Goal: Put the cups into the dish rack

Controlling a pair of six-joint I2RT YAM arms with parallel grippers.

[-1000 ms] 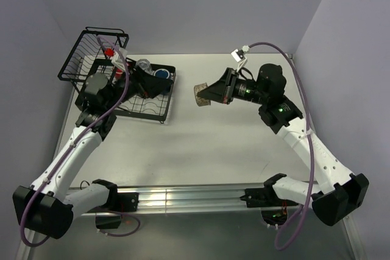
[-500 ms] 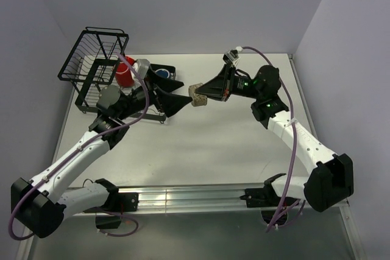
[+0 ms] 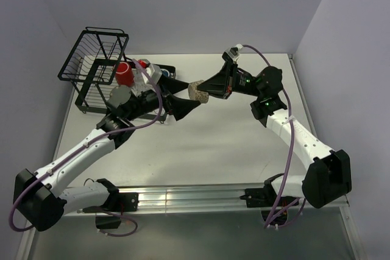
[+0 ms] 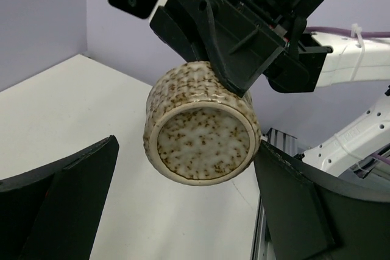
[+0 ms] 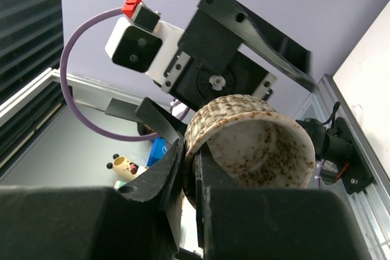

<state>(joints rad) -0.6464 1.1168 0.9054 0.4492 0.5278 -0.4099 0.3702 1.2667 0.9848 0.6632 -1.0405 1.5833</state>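
Observation:
My right gripper [image 3: 206, 91] is shut on the wall of a speckled cream cup [image 3: 197, 92], held on its side in the air above the table's middle. My left gripper [image 3: 189, 95] is open, one jaw on each side of the cup's base end. In the left wrist view the cup's base [image 4: 202, 140] faces the camera between my fingers [image 4: 67, 199]. In the right wrist view my fingers [image 5: 164, 175] pinch the cup's rim [image 5: 262, 144]. A red mug [image 3: 124, 72] and a dark blue mug [image 3: 163, 75] sit in the black dish rack [image 3: 91, 53]. A clear glass tumbler stands there too.
The rack stands at the table's far left, with its raised basket over the flat tray [image 3: 88, 98]. A metal rail [image 3: 183, 196] runs along the near edge. Pale lavender walls close in the back and both sides.
My left arm has swung right from the rack, and its open jaws now flank the cup. My right gripper has raised the cup.

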